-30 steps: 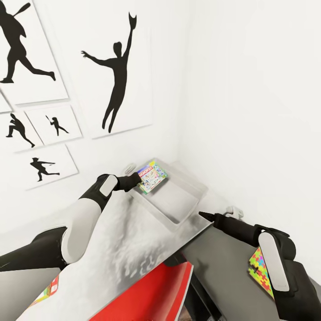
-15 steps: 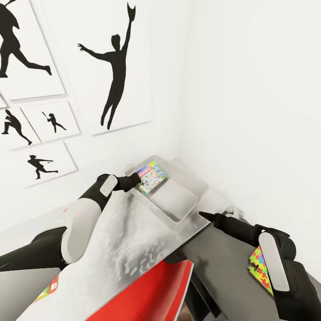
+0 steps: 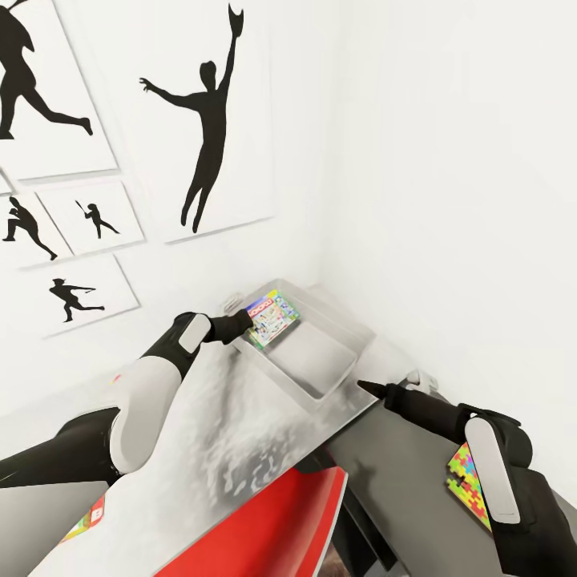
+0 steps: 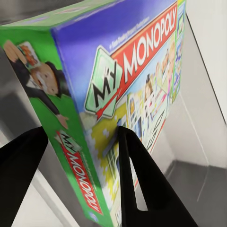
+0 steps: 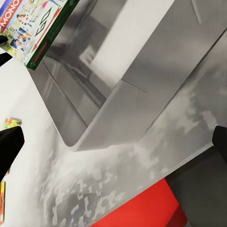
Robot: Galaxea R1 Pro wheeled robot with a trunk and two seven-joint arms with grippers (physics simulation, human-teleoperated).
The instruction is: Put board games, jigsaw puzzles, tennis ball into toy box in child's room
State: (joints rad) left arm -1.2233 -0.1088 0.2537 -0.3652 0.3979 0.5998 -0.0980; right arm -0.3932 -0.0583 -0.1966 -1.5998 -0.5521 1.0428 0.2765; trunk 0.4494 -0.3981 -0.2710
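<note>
My left gripper (image 3: 247,324) is shut on the green edge of a board game (image 3: 274,318), a "My Monopoly" box. It holds the box tilted over the far-left end of the toy box (image 3: 319,354). In the left wrist view the black fingers (image 4: 142,189) clamp the board game (image 4: 132,80) above the pale bin's wall (image 4: 198,118). My right gripper (image 3: 365,388) stands open and empty near the table's (image 3: 232,433) corner, beside the toy box (image 5: 118,94). A jigsaw puzzle (image 3: 469,485) lies on the lower dark cabinet under my right forearm.
A red object (image 3: 272,529) sits below the table's front edge. A colourful flat box (image 3: 86,517) peeks out at the lower left, under my left arm. White walls close in behind and to the right, with black silhouette prints (image 3: 204,128) on the left wall.
The head view has shifted slightly, so the prints sit a little further left. The left gripper still holds the board game in about the same place over the toy box. The right arm has not moved.
</note>
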